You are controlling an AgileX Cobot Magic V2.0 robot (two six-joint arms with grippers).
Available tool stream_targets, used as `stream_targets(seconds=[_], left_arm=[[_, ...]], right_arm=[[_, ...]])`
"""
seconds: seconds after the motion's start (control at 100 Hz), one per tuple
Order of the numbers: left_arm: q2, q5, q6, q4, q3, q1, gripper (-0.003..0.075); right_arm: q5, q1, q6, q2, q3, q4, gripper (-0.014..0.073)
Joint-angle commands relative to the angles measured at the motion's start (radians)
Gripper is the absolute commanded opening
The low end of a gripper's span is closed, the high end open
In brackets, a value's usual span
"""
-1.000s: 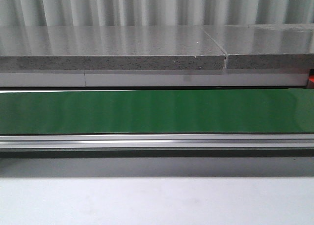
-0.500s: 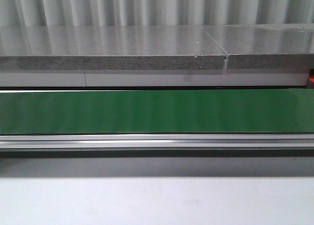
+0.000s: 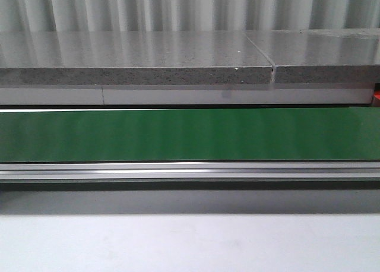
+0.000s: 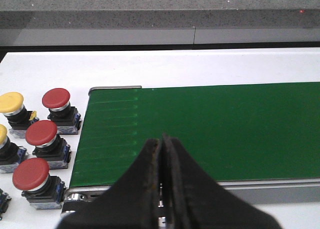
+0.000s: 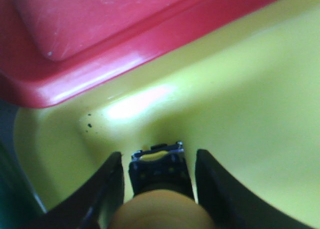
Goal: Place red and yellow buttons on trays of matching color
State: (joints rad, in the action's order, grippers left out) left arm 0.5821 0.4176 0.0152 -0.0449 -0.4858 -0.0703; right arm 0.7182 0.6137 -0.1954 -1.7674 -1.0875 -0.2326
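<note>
Nothing is shifting in the front view since the earlier frames: the green conveyor belt, the grey stone ledge behind it and the white surface in front are all lying exactly as before, and neither arm is showing there.

Seen from the right wrist, the right tool is standing spread, its two dark fingers flanking a yellow button with a gap showing on each side. That button is sitting inside the yellow tray, its black base pointing toward the tray wall. Just beyond, the red tray is overlapping the yellow one's rim.

Seen from the left wrist, the left tool is hanging pressed together, fingers touching with nothing between them, over the near edge of the belt. Off the belt's end, on the white surface, three red buttons are standing in a line just beside the belt, and a yellow button is sitting further out, next to the farthest red one.
</note>
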Motion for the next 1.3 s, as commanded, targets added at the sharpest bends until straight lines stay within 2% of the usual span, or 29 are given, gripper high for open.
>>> stream_targets(seconds=[0.0, 0.15, 0.25, 0.56, 0.93, 1.09, 1.29], left_arm=[[-0.002, -0.081, 0.001, -0.010, -0.026, -0.009, -0.0020], [-0.002, -0.081, 0.001, -0.010, -0.026, -0.009, -0.0020], [-0.002, -0.081, 0.001, -0.010, -0.026, -0.009, -0.0020], [-0.002, -0.081, 0.001, -0.010, -0.026, -0.009, -0.0020], [-0.002, -0.081, 0.001, -0.010, -0.026, -0.009, -0.0020], [-0.002, -0.081, 0.001, -0.010, -0.026, -0.009, -0.0020], [-0.002, -0.081, 0.001, -0.010, -0.026, -0.009, -0.0020]], right_arm=[[-0.009, -0.006, -0.002, 0.042, -0.023, -0.016, 0.0250], [0.007, -0.006, -0.002, 0.042, -0.023, -0.016, 0.0456], [0.009, -0.006, -0.002, 0.042, -0.024, -0.016, 0.0533], [0.006, -0.004, -0.002, 0.114, -0.026, -0.016, 0.0535], [0.011, -0.018, -0.002, 0.344, -0.026, -0.015, 0.0529], [0.006, -0.087, -0.037, 0.465, -0.026, -0.015, 0.0529], [0.002, -0.240, -0.074, 0.576, -0.026, -0.015, 0.0529]])
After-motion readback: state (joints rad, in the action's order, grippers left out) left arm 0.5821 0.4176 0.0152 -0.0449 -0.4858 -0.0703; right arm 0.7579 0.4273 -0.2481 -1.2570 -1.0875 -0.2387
